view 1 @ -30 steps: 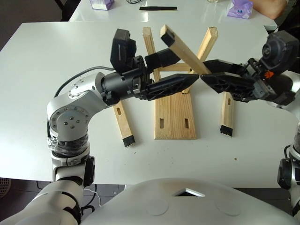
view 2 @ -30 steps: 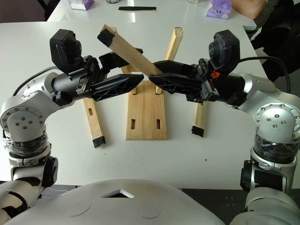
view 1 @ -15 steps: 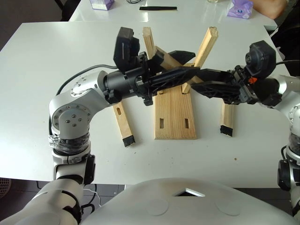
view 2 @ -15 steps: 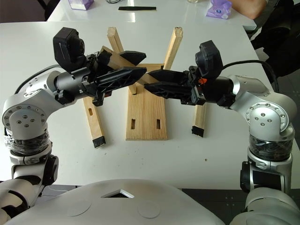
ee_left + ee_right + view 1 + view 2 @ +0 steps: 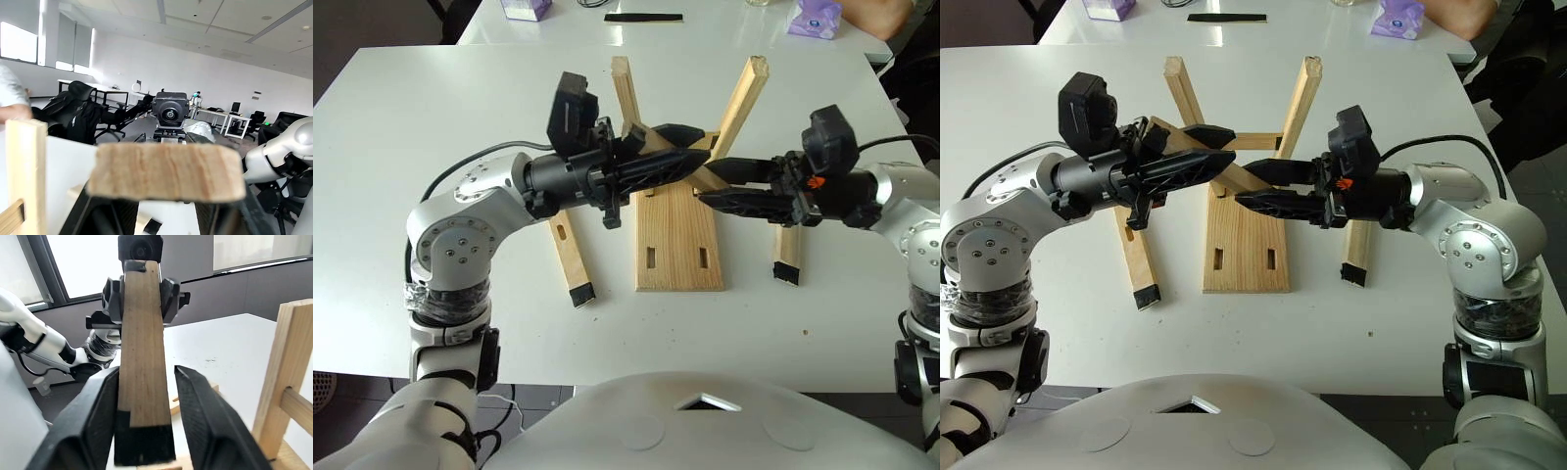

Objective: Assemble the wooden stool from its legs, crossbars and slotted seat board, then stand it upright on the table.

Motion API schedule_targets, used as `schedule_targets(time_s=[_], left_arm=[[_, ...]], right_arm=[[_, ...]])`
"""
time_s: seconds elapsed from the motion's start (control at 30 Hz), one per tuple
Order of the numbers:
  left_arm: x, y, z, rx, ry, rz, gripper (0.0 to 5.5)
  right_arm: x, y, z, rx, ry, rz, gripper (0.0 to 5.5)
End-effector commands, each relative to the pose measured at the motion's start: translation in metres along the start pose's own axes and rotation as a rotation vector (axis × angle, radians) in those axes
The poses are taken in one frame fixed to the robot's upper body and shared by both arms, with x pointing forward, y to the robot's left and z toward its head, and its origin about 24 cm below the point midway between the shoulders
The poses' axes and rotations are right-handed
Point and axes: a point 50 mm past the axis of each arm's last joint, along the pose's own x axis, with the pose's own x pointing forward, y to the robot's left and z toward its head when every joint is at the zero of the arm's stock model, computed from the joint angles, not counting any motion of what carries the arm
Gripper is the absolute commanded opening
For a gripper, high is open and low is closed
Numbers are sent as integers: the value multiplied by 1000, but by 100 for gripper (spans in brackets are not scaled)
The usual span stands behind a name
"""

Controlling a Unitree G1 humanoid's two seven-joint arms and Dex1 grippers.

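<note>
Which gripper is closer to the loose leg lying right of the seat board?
Right. The right gripper is up between the seat board and that leg; the left gripper is over the seat board, farther off.

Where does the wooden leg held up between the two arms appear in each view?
Left eye view: the held leg slants across the centre.
Right eye view: the same slant, centre.
Left wrist view: its cut end sits in the lower middle.
Right wrist view: it runs along the middle, black tip nearest.
Shared landmark: the leg frame with its crossbar.
</note>
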Motion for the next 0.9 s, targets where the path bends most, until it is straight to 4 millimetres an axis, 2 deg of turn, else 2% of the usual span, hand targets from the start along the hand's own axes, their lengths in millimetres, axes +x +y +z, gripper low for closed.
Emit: schedule_targets(time_s=[0.03,0.13,0.2,0.33,0.4,0.57,0.8,0.9], left_arm=[[-17,3,1,93,117,33,131],[-42,12,9,170,194,154,131],[-65,15,12,245,288,245,131],[-118,16,9,303,544,373,131],[-135,16,11,299,619,374,131],[-148,27,-1,312,711,365,131],[-151,38,-17,330,760,359,131],[-152,37,-21,335,778,357,131]], right_arm=[[-6,-9,-10,-35,76,-111,233],[-13,-8,-13,-51,76,-159,233],[-19,-7,-16,-56,75,-202,233],[-32,12,-26,-63,73,-304,233],[-32,20,-33,-52,55,-353,233],[-23,25,-43,-51,35,-424,233],[-17,24,-51,-55,32,-448,233],[-16,24,-56,-51,55,-455,233]])
